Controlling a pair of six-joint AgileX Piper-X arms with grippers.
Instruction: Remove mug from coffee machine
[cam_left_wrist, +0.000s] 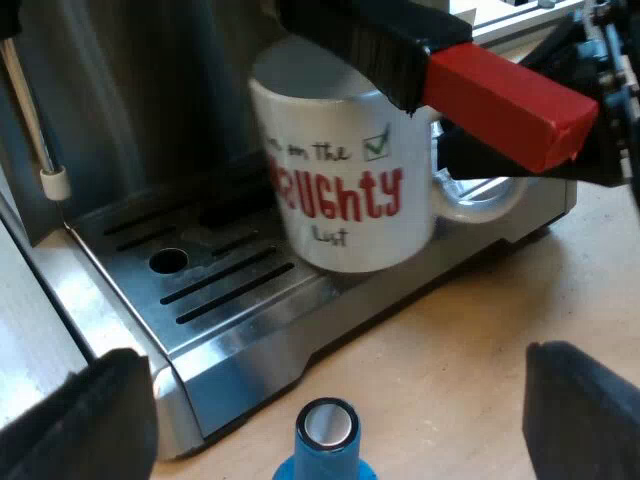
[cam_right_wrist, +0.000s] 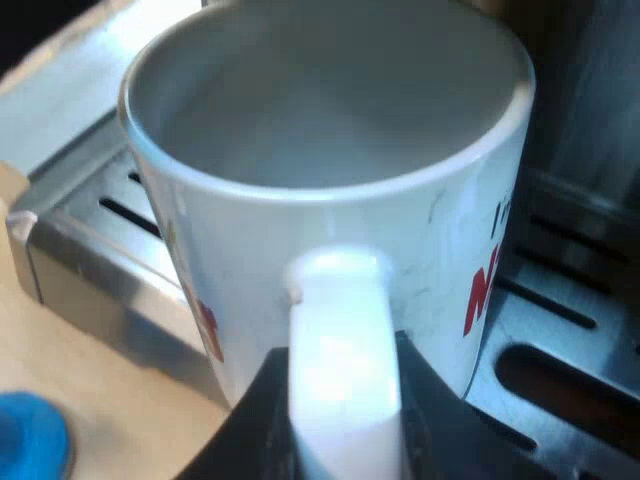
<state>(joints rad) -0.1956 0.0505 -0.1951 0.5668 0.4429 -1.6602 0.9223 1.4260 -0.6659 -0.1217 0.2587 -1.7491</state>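
On the slotted drip tray (cam_left_wrist: 200, 285) of the espresso machine (cam_left_wrist: 130, 90), near its front edge, is the white mug (cam_left_wrist: 345, 190) with red lettering; I cannot tell whether its base touches the metal. My right fingers (cam_right_wrist: 432, 415) are clamped on the mug's handle (cam_right_wrist: 340, 360), one black finger on each side, and the cup looks empty from above. My left fingers (cam_left_wrist: 85, 420) are spread wide apart and hold nothing, hovering over the light wooden surface (cam_left_wrist: 450, 340) before the machine. Between them stands a blue tamper (cam_left_wrist: 325, 440) with a silvery top, on the surface just beside the tray's front lip. Above the mug, the dark holder handle (cam_left_wrist: 370, 40) juts out from the machine's front, its red end (cam_left_wrist: 505, 95) over the mug's handle. A thin steam wand (cam_left_wrist: 40, 135) with a pale tip hangs over the tray's far corner.
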